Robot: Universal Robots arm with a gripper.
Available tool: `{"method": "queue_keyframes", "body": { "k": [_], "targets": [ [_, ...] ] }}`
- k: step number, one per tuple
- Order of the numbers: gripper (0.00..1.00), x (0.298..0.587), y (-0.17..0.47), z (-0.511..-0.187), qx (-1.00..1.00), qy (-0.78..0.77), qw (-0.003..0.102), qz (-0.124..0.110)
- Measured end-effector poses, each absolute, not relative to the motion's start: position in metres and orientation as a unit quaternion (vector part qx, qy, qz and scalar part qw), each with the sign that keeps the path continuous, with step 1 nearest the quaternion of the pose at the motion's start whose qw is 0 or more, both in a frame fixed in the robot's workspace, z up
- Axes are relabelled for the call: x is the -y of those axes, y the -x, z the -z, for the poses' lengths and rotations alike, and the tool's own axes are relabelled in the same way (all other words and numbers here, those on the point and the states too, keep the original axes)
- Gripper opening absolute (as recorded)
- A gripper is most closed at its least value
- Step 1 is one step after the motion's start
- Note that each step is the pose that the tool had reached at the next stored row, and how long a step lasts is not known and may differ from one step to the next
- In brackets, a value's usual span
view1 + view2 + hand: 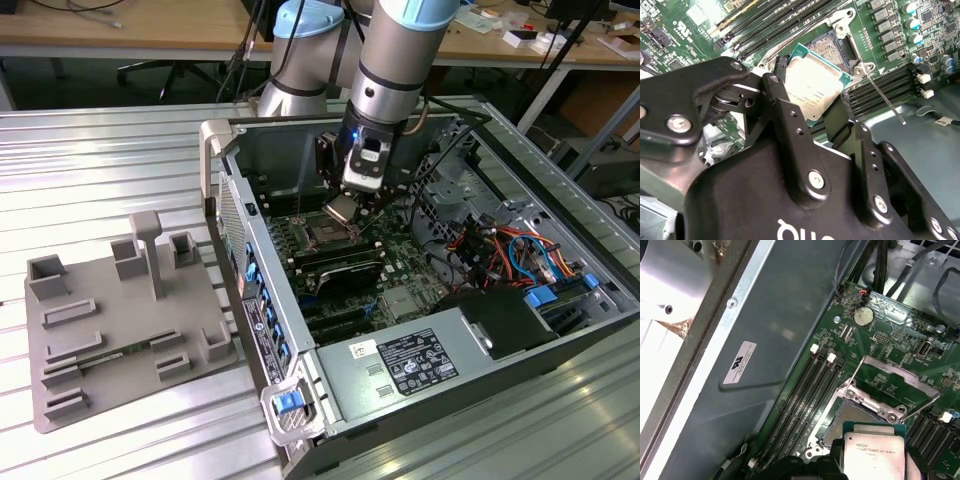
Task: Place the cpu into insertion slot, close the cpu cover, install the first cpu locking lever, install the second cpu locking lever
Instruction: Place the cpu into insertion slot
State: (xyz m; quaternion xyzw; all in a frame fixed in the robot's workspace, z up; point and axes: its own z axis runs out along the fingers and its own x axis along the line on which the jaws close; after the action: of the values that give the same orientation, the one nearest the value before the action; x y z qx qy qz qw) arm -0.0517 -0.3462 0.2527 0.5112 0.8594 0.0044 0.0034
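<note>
My gripper hangs inside the open computer case, shut on the cpu, a flat square chip with a silver top. In the second wrist view the cpu sits tilted between the black fingers, just above and partly over the insertion slot. The first wrist view has the cpu at the near side of the dark insertion slot. The cpu cover stands swung open beyond the slot. A thin locking lever sticks out, unlatched, beside the socket.
Long black memory slots flank the socket. The case's metal wall rises close by. Cables and a power supply fill the case toward the exterior view's right. A grey fixture plate lies at the exterior view's left.
</note>
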Motion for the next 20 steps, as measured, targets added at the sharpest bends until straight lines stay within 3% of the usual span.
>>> {"method": "queue_keyframes", "body": {
  "k": [20],
  "targets": [
    [0.55,0.3463,0.0517,-0.2511,-0.833,-0.553,0.004,-0.004]
  ]
}}
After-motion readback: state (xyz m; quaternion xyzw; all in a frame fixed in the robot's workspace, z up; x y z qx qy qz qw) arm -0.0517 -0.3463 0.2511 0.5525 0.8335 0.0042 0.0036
